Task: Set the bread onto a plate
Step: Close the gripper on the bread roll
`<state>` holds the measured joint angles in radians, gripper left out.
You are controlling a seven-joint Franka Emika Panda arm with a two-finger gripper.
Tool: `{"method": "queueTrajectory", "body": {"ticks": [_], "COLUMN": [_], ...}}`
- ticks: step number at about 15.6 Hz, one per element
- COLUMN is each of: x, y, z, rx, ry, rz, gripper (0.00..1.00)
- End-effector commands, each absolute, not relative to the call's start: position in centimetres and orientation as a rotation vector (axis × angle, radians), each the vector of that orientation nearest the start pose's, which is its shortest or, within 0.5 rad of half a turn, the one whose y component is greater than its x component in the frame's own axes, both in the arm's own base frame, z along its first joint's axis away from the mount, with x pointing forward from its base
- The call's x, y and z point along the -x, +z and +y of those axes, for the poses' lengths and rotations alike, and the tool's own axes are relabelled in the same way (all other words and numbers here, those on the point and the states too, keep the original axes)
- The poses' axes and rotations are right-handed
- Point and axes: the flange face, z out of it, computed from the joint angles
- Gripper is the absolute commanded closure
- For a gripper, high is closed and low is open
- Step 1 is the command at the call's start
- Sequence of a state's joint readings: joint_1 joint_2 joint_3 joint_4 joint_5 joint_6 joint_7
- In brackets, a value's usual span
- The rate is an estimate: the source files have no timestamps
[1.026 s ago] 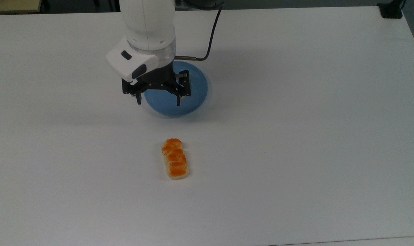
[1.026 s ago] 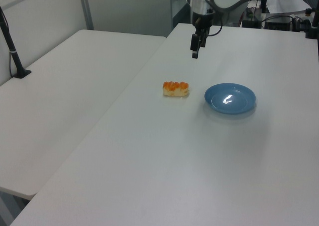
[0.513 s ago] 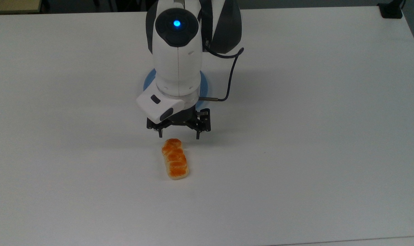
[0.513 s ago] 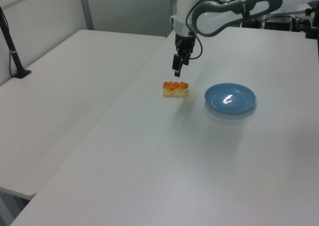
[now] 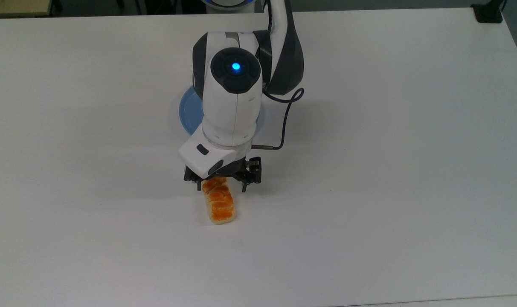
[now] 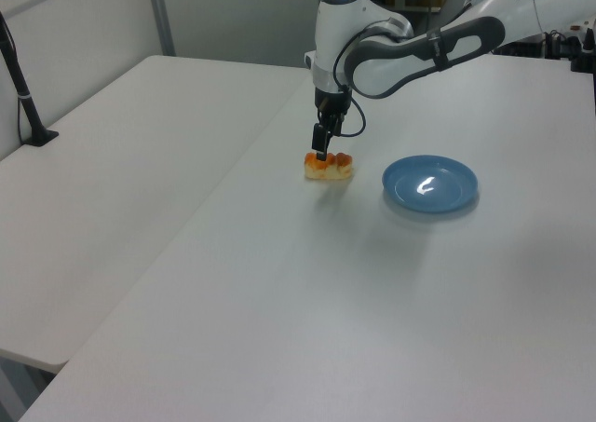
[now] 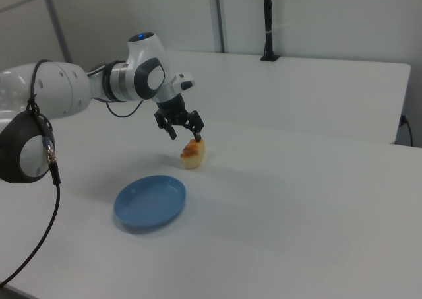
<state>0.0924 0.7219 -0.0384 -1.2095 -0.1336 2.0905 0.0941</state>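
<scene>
1. My gripper [image 5: 221,187] is spread wide, holding nothing, its fingers straddling the end of the bread [image 5: 218,202] that lies toward the plate [image 5: 190,111].
2. The bread lies flat on the white table [image 5: 369,170], apart from the plate. In the top view its long axis runs nearly top to bottom, so my fingers stand on either side of its narrow width, which suits a squeeze across the loaf.
3. 1 second ago I hung above the plate; I have since come forward and down to the loaf, while bread and plate have stayed put.
</scene>
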Motion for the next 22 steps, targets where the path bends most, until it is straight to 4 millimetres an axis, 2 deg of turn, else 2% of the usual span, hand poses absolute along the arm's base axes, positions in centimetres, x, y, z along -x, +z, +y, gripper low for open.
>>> {"method": "queueTrajectory", "body": {"ticks": [1,4,11,13,14,15,17,19,22], "x": [-76.6,-76.5,-76.3,-76.3,-76.2,-76.2,-76.2,-76.1,-75.9], "y": [35.9,34.4,33.1,31.8,31.4,31.0,31.0,31.5,34.6], "z": [3.8,3.6,3.3,3.2,3.2,3.3,3.3,3.4,3.2], "rx": [3.299,3.314,3.338,3.365,3.366,3.365,3.362,3.361,3.353], "ry": [-0.301,-0.267,-0.236,-0.234,-0.239,-0.239,-0.239,-0.234,-0.261], "rz": [-0.046,-0.056,-0.073,-0.103,-0.110,-0.108,-0.108,-0.102,-0.077], "gripper": [0.00,0.00,0.00,0.07,0.14,0.24,0.54,0.60,0.60]}}
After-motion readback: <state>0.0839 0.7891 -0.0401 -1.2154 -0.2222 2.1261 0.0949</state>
